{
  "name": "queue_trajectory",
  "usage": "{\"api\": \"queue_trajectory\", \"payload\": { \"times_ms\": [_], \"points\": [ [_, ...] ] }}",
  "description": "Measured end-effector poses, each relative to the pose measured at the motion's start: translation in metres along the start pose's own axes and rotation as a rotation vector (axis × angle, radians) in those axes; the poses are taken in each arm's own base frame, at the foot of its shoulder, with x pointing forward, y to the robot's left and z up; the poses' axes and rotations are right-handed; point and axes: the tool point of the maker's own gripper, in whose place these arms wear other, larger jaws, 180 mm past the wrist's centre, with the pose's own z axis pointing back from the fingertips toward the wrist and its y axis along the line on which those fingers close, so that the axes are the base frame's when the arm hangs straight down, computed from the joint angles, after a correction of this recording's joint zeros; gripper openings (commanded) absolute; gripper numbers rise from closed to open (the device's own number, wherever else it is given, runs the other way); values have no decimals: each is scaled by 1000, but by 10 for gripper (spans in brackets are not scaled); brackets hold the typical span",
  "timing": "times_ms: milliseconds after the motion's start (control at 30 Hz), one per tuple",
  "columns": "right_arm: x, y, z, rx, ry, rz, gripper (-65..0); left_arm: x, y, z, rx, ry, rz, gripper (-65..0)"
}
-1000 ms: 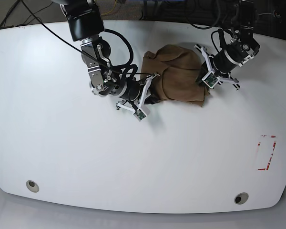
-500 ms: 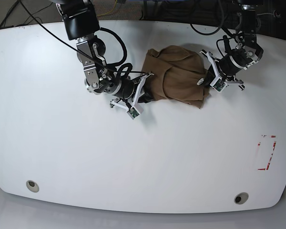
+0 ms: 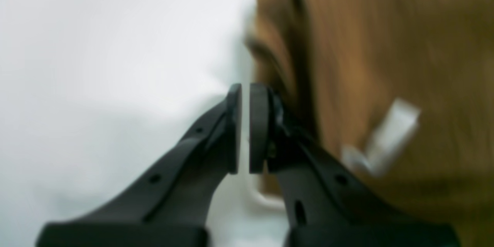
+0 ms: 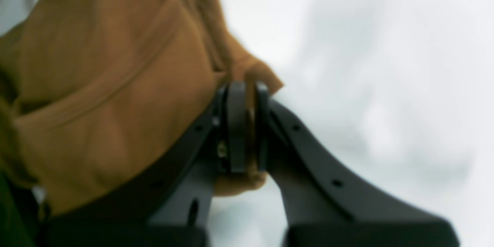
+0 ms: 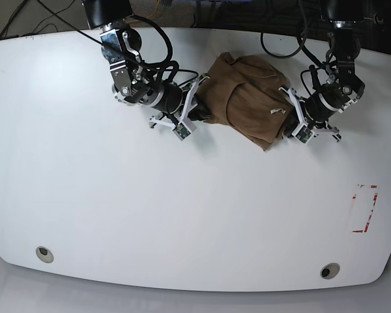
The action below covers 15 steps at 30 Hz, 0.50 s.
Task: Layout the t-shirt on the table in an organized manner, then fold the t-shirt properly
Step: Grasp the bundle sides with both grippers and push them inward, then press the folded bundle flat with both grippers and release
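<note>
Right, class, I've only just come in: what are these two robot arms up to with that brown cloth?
Two arms are working a tan t-shirt that lies bunched near the far edge of the white table, not yet spread flat. The right gripper is shut on a fold of fabric at one side. The left gripper is shut at the opposite side, against the cloth; whether it pinches any is unclear.

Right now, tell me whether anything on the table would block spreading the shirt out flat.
Nothing visible does. The shirt lies bunched near the table's far edge, with the right gripper shut on its cloth. The white surface around it is bare; only the red dashed mark and two flush grey holes lie well away.
</note>
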Motion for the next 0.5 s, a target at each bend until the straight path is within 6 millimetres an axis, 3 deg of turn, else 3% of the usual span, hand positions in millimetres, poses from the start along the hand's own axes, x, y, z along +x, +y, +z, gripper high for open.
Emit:
{"api": "queue_trajectory", "payload": {
  "times_ms": [200, 500],
  "points": [
    [7, 2, 10, -49, -27, -26, -620, 25, 17, -3, 35, -50, -24, -628],
    [53, -3, 29, -84, -96, 51, -620, 79, 27, 18, 95, -174, -121, -628]
  ]
}}
